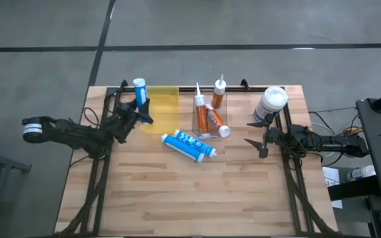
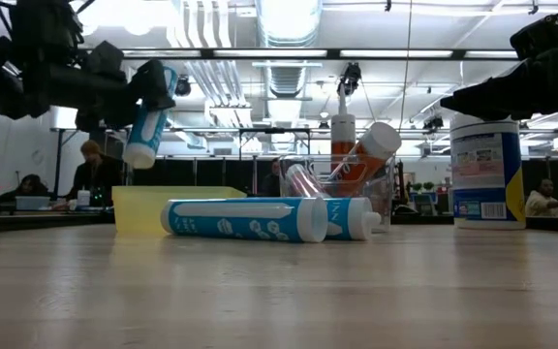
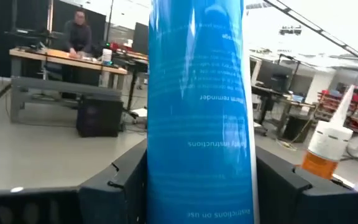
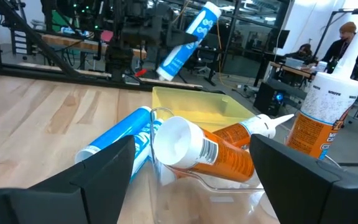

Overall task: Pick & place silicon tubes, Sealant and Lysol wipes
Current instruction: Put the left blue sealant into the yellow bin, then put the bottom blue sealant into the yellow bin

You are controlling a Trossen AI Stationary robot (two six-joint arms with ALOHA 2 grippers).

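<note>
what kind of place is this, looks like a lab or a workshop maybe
Probably a robotics lab or workshop in a big industrial hall. The low view shows exposed silver ceiling ducts with strip lighting, the left wrist view shows a person at a wooden workbench, and two dark robot arms work at a pale wooden table.

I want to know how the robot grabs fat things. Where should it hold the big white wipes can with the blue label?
Probably around the middle of its body. The wide white Lysol wipes canister stands upright at the table's far right corner, so its round sides are free. The open right gripper waits just in front of it and could come in level from that side, if its fingers spread wide enough.
</note>
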